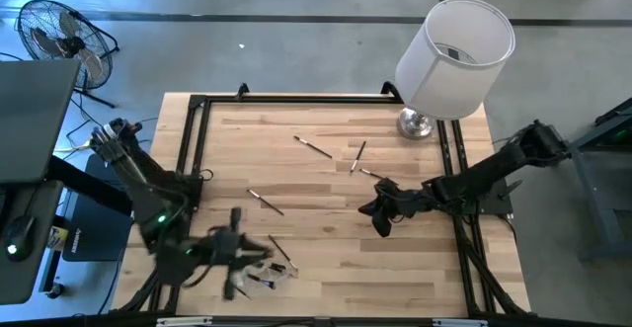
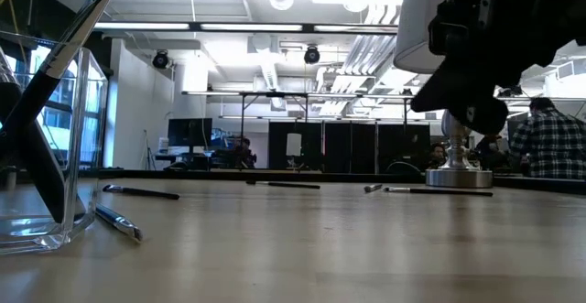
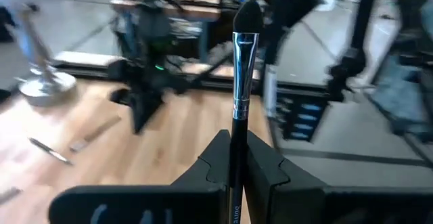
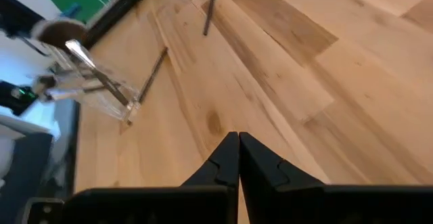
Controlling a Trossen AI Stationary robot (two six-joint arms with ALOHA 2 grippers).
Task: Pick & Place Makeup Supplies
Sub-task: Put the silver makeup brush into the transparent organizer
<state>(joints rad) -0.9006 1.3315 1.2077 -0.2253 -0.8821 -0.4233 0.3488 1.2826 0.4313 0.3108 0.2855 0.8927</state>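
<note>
The left gripper (image 3: 233, 173) pinches an upright black-handled brush (image 3: 241, 82) near the clear holder (image 1: 265, 268). Well apart from that holder, toward the lamp (image 1: 449, 55), the right gripper (image 4: 238, 158) hangs over bare wood, fingers pressed together on nothing.

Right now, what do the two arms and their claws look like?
Both arms are dark and jointed. The left arm shows a small green light and trailing black cables. Each claw, left and right, has two black wedge-shaped fingers tapering to thin tips on a wide black bar.

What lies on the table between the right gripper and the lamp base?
In the high view, two makeup brushes lie between the right gripper and the lamp base, near the table's middle. One ends close to the gripper; otherwise the wood there is bare.
</note>
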